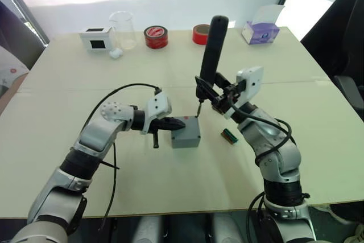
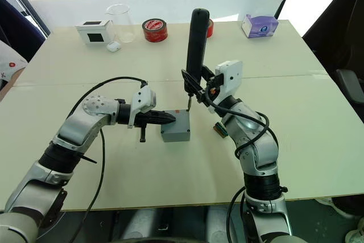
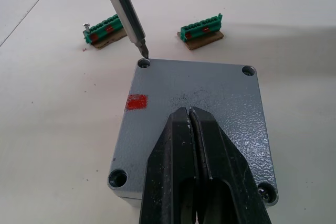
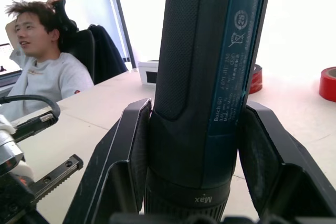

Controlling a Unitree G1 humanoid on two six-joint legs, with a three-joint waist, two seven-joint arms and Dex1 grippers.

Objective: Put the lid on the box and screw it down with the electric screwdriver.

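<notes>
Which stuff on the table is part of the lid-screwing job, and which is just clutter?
In use: lid on the box, electric screwdriver, left gripper, right gripper, green screw holders.

Clutter: tape rolls, beaker, tissue box, white box.

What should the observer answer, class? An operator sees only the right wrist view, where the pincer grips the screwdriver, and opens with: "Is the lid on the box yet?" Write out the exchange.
Observer: Yes. The lid sits closed on the box.
Operator: Where is my bit pointing?
Observer: The electric screwdriver stands nearly upright, and the tip of its bit is at the edge of the corner hole nearest the lid's red mark.
Operator: What is the other arm doing?
Observer: The left pincer is shut, and its tips appear to rest on the middle of the lid.
</notes>
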